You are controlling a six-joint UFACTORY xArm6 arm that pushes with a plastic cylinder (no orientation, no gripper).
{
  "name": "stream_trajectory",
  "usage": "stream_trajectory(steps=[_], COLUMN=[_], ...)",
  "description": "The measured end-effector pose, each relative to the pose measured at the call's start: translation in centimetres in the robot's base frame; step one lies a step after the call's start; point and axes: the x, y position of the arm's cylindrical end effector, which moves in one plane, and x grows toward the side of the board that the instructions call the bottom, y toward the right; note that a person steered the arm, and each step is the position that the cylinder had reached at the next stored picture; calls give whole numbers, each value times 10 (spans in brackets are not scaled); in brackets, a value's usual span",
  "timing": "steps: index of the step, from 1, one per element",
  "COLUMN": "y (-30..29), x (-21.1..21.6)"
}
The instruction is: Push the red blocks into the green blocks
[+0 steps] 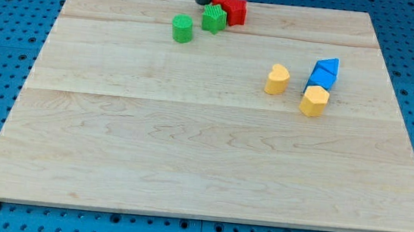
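Note:
My tip (pixel 202 2) is at the view's top edge of the wooden board (pixel 187 160), just left of the red blocks and just above the green star. Two red blocks (pixel 231 7) sit together near the view's top; their shapes are hard to make out. A green star-shaped block (pixel 214 18) touches the red blocks on their lower left. A green cylinder (pixel 182 29) stands a little to the lower left of the star, apart from it.
A yellow heart-shaped block (pixel 277 79) lies right of centre. Two blue blocks (pixel 324 72) sit further right, with another yellow block (pixel 314 100) touching them from below. A blue pegboard (pixel 0 50) surrounds the board.

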Motion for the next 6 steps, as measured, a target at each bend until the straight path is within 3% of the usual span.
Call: stream_trajectory(steps=[3, 5, 6], y=[20, -98, -118], x=[17, 40, 89])
